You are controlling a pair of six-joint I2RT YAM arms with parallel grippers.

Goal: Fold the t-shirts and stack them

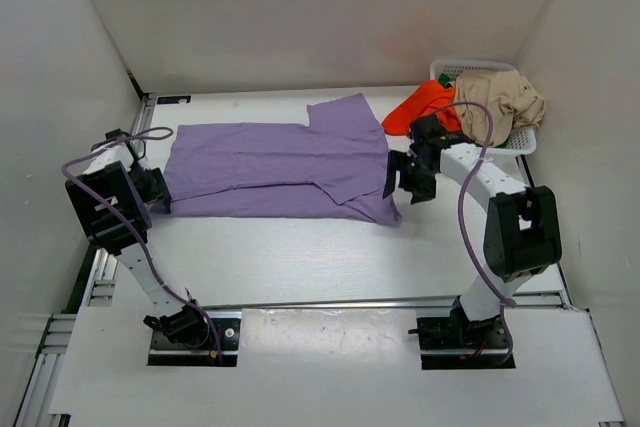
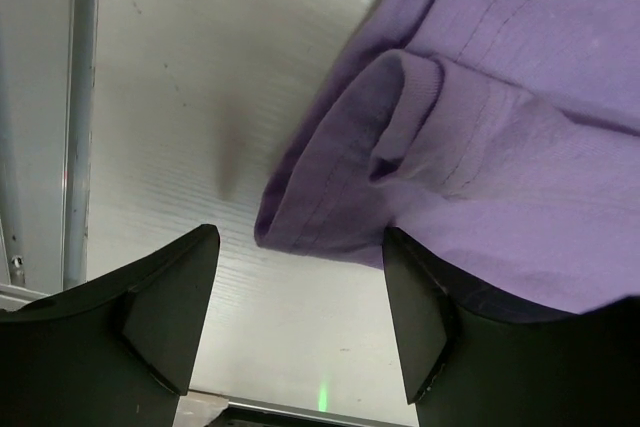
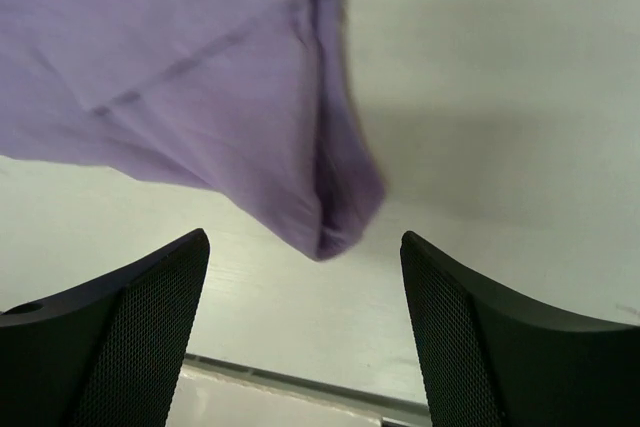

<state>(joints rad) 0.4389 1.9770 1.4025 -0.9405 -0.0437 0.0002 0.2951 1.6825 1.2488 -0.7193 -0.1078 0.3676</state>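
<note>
Lavender t-shirt (image 1: 280, 169) flat on bench (image 1: 300, 257) between claws, part-folded lengthwise, I judge. Left claw (image 1: 155, 190), right claw (image 1: 408, 175) both spread wide, grasping nothing. Beige t-shirt (image 1: 505, 102), orange-red t-shirt (image 1: 425, 104) heaped at basket (image 1: 470, 65) beyond right claw — unfolded, nothing stacked.

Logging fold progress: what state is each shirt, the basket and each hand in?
lavender t-shirt: spread on the table, partly folded, not held.
orange-red t-shirt: crumpled, hanging over the rim of the basket.
beige t-shirt: bunched in the basket, unfolded.
basket: upright, holding shirts.
left hand: open, at the lavender t-shirt's left end.
right hand: open, at its right end.
</note>
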